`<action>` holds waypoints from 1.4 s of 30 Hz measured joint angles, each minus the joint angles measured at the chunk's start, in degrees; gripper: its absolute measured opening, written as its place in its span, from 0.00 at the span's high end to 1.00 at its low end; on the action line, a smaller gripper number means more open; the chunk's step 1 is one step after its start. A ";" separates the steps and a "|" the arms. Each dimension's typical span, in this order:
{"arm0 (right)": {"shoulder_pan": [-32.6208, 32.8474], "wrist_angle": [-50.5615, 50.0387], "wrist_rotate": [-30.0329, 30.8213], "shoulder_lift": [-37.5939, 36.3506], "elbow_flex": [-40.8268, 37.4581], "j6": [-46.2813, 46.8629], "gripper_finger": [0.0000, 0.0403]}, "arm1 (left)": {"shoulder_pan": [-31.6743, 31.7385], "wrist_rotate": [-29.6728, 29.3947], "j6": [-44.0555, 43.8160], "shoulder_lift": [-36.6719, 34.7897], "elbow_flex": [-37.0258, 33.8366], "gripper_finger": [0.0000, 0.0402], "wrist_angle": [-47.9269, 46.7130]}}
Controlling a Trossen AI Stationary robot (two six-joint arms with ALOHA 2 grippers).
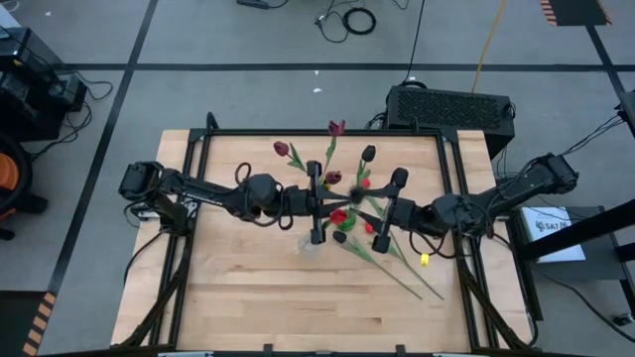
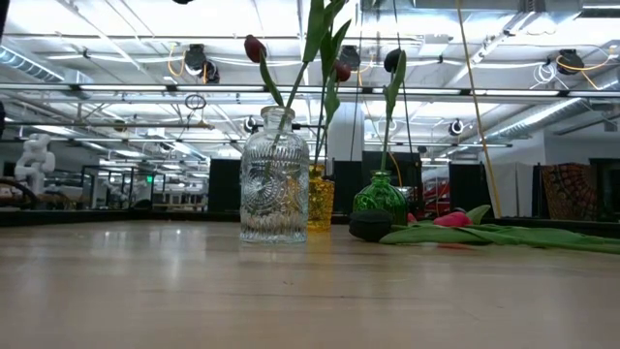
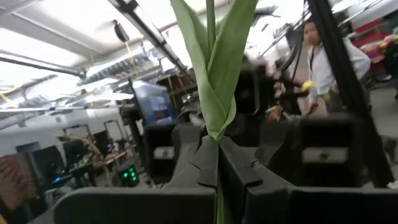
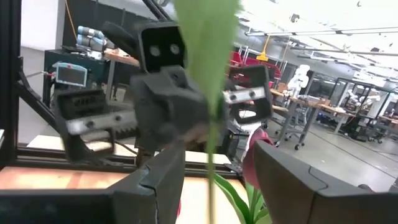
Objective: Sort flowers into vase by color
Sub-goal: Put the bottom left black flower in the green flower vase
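Three vases stand mid-frame on the wooden tabletop (image 2: 145, 291): ribbed clear glass (image 2: 274, 179), amber (image 2: 321, 199), green (image 2: 379, 199). Left claw (image 3: 217, 168) pinches a thin leafy stem (image 3: 214, 68). Right claw (image 4: 214, 180) gapes around it; other tulips (image 2: 504, 233) lie lower right.

Held tulip (image 3: 214, 74) head cut off at frame edge; person (image 3: 323, 65) behind blurred; stem (image 4: 208, 74) prob. same, unclear.

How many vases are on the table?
3, standing in a row in the low view: a clear glass vase nearest, a yellow vase just behind it, and a green vase further along. The arms may hide others from above.
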 joint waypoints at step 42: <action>-1.02 -0.69 -0.88 -0.01 0.04 0.33 0.99 | 0.20 -2.53 -3.80 0.00 -0.02 0.91 -0.77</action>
